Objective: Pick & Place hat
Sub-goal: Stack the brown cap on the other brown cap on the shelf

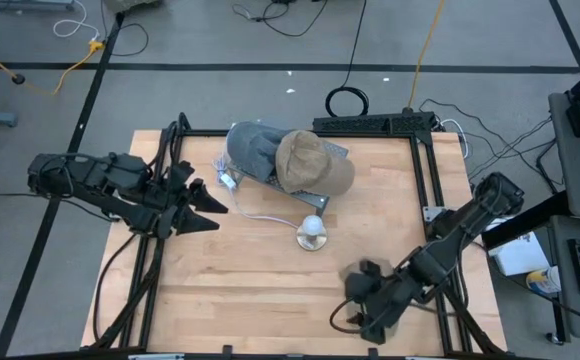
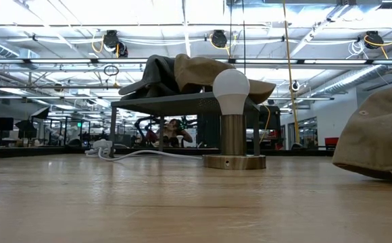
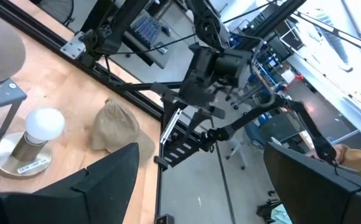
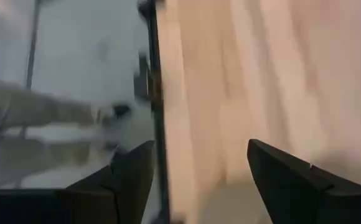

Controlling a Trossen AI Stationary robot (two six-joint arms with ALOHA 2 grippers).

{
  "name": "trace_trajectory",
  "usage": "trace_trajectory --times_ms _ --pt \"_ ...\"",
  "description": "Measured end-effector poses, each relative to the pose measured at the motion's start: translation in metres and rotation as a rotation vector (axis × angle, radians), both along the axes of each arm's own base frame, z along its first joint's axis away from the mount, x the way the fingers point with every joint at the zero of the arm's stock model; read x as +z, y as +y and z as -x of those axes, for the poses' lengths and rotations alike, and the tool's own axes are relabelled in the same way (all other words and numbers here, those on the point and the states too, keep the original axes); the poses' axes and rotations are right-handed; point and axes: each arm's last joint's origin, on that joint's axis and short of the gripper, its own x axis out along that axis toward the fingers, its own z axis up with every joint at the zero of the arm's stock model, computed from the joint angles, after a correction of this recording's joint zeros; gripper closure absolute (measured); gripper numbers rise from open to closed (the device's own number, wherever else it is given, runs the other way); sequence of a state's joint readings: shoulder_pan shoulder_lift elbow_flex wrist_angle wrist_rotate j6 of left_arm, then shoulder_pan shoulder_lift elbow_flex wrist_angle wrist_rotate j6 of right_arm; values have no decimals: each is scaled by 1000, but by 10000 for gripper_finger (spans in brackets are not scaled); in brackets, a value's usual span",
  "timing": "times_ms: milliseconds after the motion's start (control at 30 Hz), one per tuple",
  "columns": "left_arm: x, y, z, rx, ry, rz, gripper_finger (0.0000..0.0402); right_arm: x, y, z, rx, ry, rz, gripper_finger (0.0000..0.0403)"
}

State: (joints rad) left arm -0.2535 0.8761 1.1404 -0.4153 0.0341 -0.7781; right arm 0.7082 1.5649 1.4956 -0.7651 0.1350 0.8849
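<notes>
A tan hat [image 1: 313, 162] and a blue-grey hat [image 1: 253, 150] lie on top of a small grey stand [image 2: 182, 102] at the table's far middle. Another tan hat [image 3: 115, 124] lies on the table top near the right edge, crown up [image 2: 378, 135]; the right arm hides it in the high view. My right gripper [image 1: 355, 290] hovers open near the front right, above that hat, fingers slanting down, nothing between them [image 4: 199, 168]. My left gripper [image 1: 218, 217] stands open over the table's left part, pointing toward the right side, with nothing in it.
A small lamp with a white bulb [image 1: 312, 232] stands in front of the stand, a white cable [image 1: 260, 215] trailing from it toward the far left. Black frame rails [image 1: 432, 180] run along the table's edges. Bare wood [image 1: 250, 290] lies at the front left.
</notes>
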Motion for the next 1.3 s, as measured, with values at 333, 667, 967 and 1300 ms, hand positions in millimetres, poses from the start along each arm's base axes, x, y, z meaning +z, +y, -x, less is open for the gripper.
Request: trace_trajectory --times_ms 333,667,967,1300 --pt "0 -1 0 -50 4 5 52 -30 22 28 -86 540 -161 166" --pt "0 -4 1 -131 7 12 52 -57 77 30 -116 556 -294 199" --pt "-1 -4 1 -152 13 12 52 -82 140 17 9 446 -598 199" --pt "-1 -4 1 -151 13 15 52 -80 174 -6 281 204 -973 200"
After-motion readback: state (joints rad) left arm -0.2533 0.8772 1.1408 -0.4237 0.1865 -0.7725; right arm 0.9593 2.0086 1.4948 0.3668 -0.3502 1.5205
